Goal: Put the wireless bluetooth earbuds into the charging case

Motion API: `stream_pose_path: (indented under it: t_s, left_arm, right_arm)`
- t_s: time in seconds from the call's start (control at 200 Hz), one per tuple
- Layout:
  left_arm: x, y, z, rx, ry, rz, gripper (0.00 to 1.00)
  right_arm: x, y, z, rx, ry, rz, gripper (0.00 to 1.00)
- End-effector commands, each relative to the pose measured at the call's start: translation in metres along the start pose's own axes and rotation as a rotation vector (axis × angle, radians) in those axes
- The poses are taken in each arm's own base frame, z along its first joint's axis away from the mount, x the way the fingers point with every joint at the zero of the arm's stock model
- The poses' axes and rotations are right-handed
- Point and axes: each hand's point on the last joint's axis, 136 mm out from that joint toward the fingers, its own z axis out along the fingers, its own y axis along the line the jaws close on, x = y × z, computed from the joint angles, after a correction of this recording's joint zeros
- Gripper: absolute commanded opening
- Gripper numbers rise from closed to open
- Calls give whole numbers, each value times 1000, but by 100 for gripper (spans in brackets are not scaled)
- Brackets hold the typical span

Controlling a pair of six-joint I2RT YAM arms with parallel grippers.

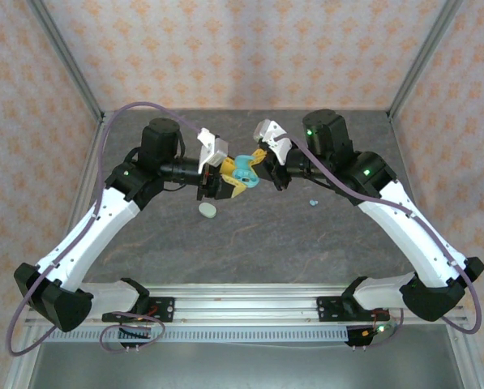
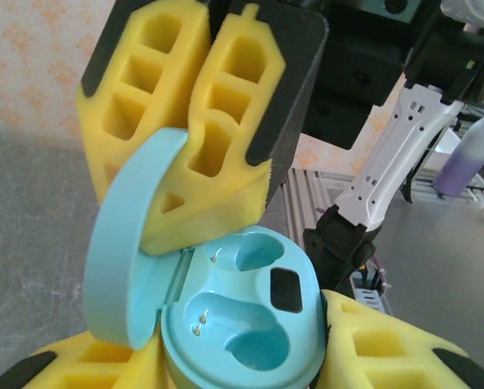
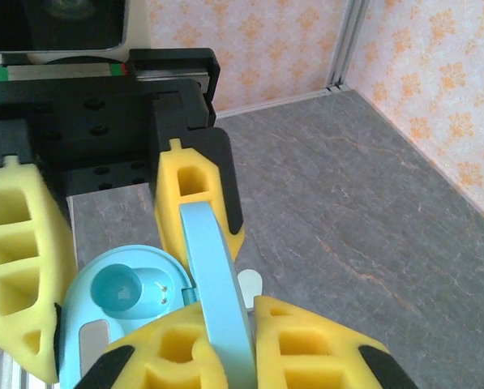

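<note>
Nearest, on the table (image 1: 250, 239), a mint oval (image 1: 207, 210) lies in front of the case (image 1: 243, 171) and to its left; whether it is a case or a bud cannot be told. A small teal bud (image 1: 313, 201) lies in front of the case and to its right, well apart from it.

The case is teal and held up between the two arms. The left gripper (image 1: 232, 183) is closed on its base, with yellow foam fingers (image 2: 396, 348) pressing from either side. The lid (image 2: 132, 243) stands swung open at the hinge. The base shows two sockets with metal contact pins and a dark rectangular window beside them.

The right gripper (image 1: 256, 166) meets the case from the lid side, its foam fingers (image 2: 233, 105) against the lid. Whether they clamp it or merely touch cannot be told.
</note>
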Motion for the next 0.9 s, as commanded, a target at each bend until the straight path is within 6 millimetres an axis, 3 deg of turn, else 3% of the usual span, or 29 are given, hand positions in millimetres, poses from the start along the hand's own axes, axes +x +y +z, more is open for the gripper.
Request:
stream_pose_path:
  t_s: [0.0, 0.165, 0.285, 0.565, 0.726, 0.896]
  left_arm:
    - [-9, -3, 0, 9, -13, 38, 34]
    - [-2, -4, -3, -1, -6, 29, 31]
    - [-2, -2, -7, -15, -16, 16, 30]
    - [3, 9, -12, -64, -25, -27, 28]
    - [15, 21, -16, -99, -28, -73, 28]
    - [31, 30, -22, -141, -20, -110, 28]
  right_arm:
    - [-10, 5, 1, -25, -36, 9, 14]
    - [-12, 4, -3, -6, -52, 38, 31]
    - [-16, 4, -7, 0, -73, 66, 37]
    - [-39, 1, -24, 36, -164, 170, 56]
    - [-46, -23, -35, 151, -178, 326, 61]
    - [-37, -58, -48, 307, -157, 511, 60]
